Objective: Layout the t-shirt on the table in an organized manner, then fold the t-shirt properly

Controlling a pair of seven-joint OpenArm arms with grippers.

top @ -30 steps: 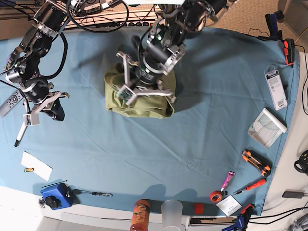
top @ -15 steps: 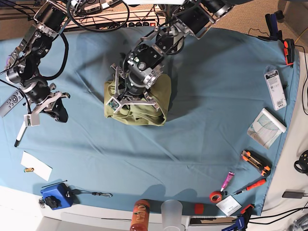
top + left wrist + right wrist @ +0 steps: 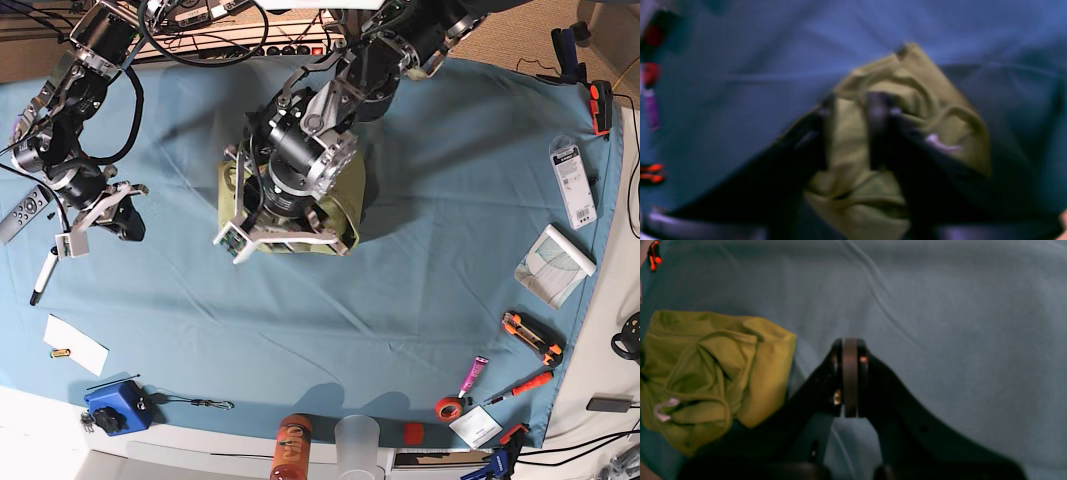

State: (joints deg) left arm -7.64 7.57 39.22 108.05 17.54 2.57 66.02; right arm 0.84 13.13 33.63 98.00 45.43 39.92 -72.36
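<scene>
T-shirt [image 3: 870, 160] cloth sits bunched at the parted fingers of my left tool [image 3: 853, 133]; whether it is truly gripped I cannot tell. My right tool [image 3: 850, 376] is clenched, empty, above the blue worktop [image 3: 450, 250], where the shirt lies crumpled.

Right gripper [image 3: 850, 380] jaws together — empty.
</scene>
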